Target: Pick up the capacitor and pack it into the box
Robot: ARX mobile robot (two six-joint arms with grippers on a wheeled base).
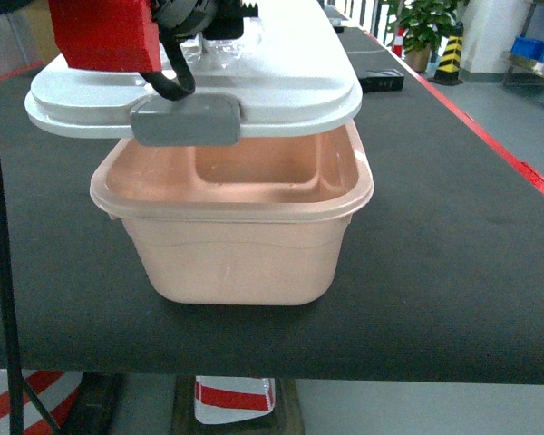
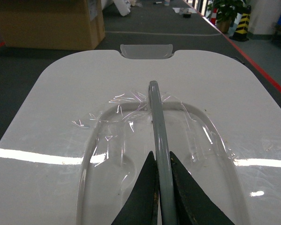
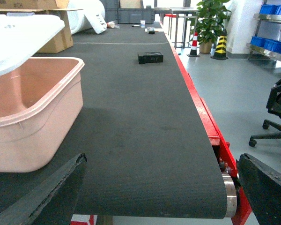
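Lid [image 1: 254,82] held above box [image 1: 245,245], cardboard carton [image 2: 49,23] behind.

I see a pale pink box [image 1: 240,258] under its white lid [image 1: 281,86], which carries a grey clasp [image 1: 186,120] and a grey handle [image 2: 158,136]. My left gripper [image 2: 161,197] is black, its arm housing red [image 1: 100,32]. The surface [image 3: 145,122] is dark charcoal, edged in red. Beyond it I make out blue bins [image 3: 271,44], a brown carton [image 2: 47,23] and a yellow-and-black striped post [image 3: 220,47].
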